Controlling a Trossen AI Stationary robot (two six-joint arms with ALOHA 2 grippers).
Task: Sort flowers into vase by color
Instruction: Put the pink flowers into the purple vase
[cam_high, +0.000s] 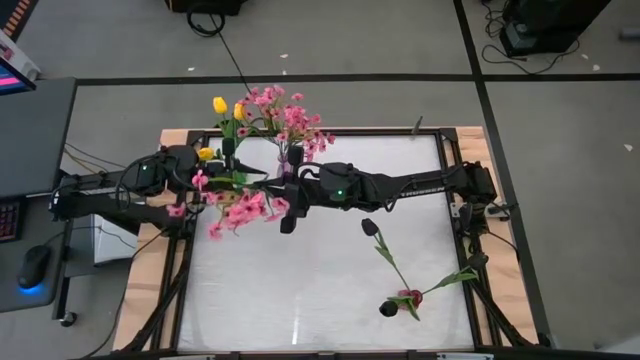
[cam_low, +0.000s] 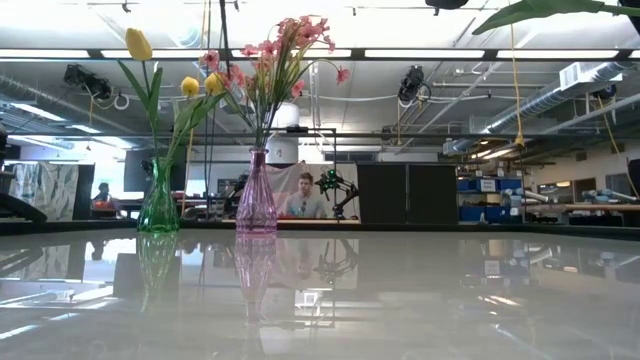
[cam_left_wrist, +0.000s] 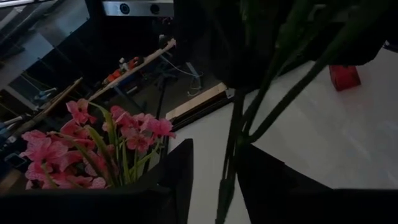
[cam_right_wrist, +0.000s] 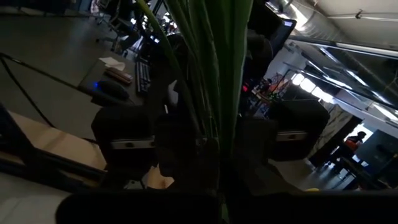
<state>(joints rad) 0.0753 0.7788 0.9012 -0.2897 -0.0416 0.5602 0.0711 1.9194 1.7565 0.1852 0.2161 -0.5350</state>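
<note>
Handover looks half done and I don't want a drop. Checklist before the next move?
1. Right gripper shut on the pink spray stems: ok.
2. Left gripper around the same stems, jaws apart, not clamped: not ok.
3. Pink vase upright, pink blossoms already in it: ok.
4. Green vase upright, holding only yellow tulips: ok.
5. Room in the pink vase's neck for another stem: cannot tell.
6. Dark tulips stand sorted in a third, red vase: ok.
</note>
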